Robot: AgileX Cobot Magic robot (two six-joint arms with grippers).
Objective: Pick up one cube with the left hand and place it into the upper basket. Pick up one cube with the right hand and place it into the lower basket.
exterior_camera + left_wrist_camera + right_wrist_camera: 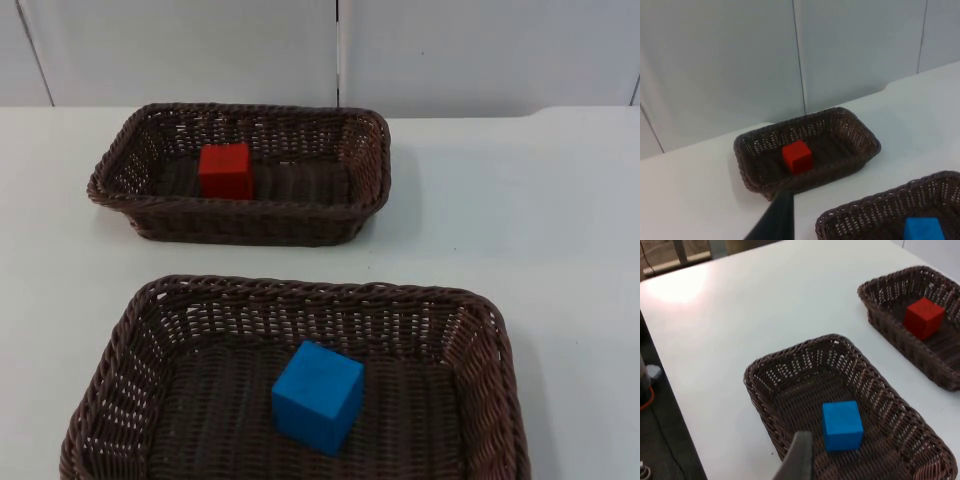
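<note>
The red cube (pixel 225 171) sits in the upper basket (pixel 365 165), left of centre. The blue cube (pixel 317 396) sits in the lower basket (pixel 480 350), near its middle. Both baskets rest apart on the white surface (pixel 520 220). The state of the left tool and the right tool cannot be told.

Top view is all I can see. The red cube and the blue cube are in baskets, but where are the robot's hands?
Observer: The left gripper is raised above the table, facing the upper basket that holds the red cube.
Operator: And the right one?
Observer: The right gripper points down toward the lower basket, close to the blue cube.
Operator: What's past the table?
Observer: Dark floor with an orange cable on it.
</note>
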